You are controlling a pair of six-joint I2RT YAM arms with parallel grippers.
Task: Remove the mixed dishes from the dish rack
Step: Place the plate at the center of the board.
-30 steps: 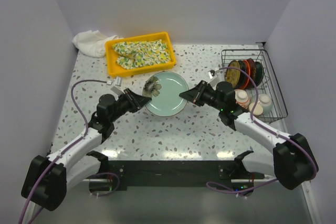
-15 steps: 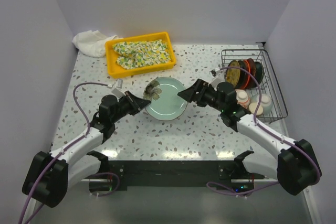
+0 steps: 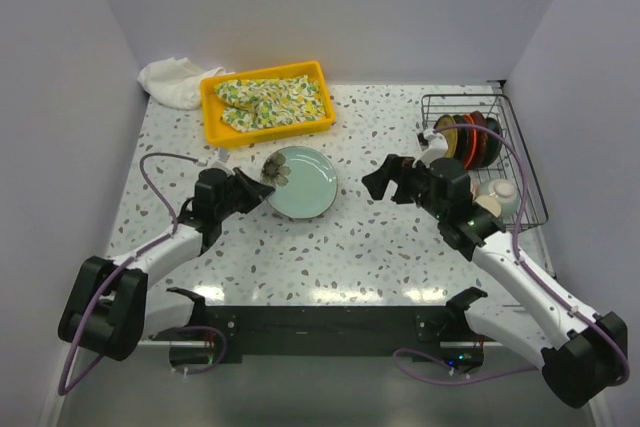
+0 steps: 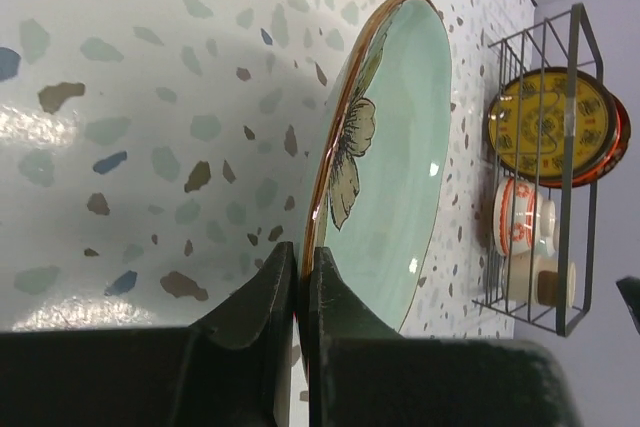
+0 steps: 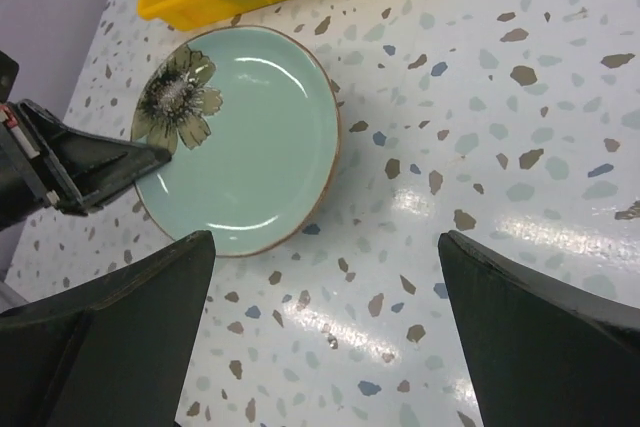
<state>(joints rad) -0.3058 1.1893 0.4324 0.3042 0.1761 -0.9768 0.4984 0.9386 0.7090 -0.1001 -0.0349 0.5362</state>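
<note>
Over the speckled stone table point(image 3: 380, 247), between the two arms, hangs the pale green-blue round plate point(image 3: 305, 183) with a brown flower painted on it. Its face looks up. The flower side points at the left gripper point(image 3: 262, 187), which pinches the brown rim there. The plate is round, so no side is longer. Only the left wrist view, looking along it from the rim, shows it as a thin oval that is a bit tipped. That view also shows the two dark fingers point(image 4: 335, 297) squeezed tight on the rim.

The right wrist view shows the plate's whole face. The right gripper point(image 5: 322, 247) has its fingers spread wide and holds nothing, a little way from the plate.

The dark wire dish rack point(image 3: 483, 99) stands at the far right. In it are a yellow-brown patterned plate point(image 4: 548, 125) on its edge, a white bowl with red pattern point(image 4: 515, 227) and a small tan cup point(image 4: 550, 282).
</note>
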